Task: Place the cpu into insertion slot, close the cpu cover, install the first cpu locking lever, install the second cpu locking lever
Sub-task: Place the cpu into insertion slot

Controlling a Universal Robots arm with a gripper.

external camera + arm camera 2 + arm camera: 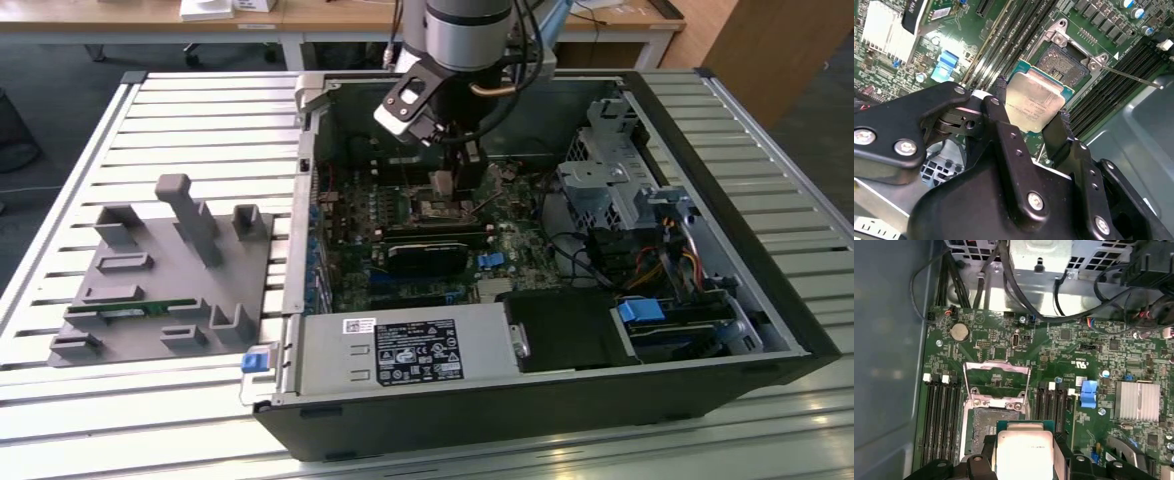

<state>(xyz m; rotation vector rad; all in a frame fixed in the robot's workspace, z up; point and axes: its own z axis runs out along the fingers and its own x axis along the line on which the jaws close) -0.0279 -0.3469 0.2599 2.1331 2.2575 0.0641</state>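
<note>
I count one cpu (1036, 100) pinched at opposite edges between the gripper's (1032, 104) two black fingers (1000, 87), held flat and close over the motherboard (1004, 30). It is beside the single open socket (1066, 52), whose bed is bare. In the first wrist view the one cpu cover (996, 366) stands flipped open past the socket. One thin lever rod (1134, 77) juts out unlatched.

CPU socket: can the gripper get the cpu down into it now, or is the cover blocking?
Likely yes. The cpu cover is flipped open, the socket lies bare, and the gripper, shut on the cpu, hangs close over it with nothing visible between.
</note>
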